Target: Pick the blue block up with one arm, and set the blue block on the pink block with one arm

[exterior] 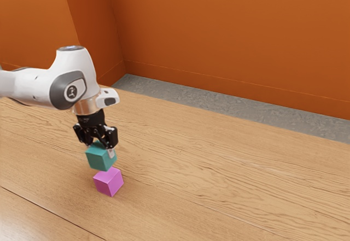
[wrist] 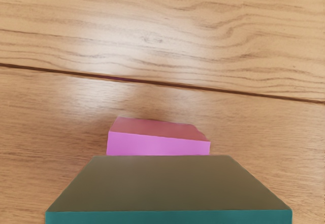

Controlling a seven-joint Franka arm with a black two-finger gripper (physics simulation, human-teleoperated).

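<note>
From the exterior view's left, the white robot arm [exterior: 38, 85] reaches down, the 2 fingers of its black gripper [exterior: 100, 144] clamped on the teal-blue cube block [exterior: 100, 158], which sits directly over the pink cube block [exterior: 108, 181]; I cannot tell whether they touch. Bare wooden table [exterior: 229, 175] runs wide toward the exterior view's right, ending at a grey floor strip [exterior: 246, 107]. The wrist view adds a dark plank seam [wrist: 203, 87] beyond both blocks.

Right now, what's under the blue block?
The pink block, sitting on the table. The blue block, held in the gripper, covers part of its top; whether they touch cannot be told.
</note>
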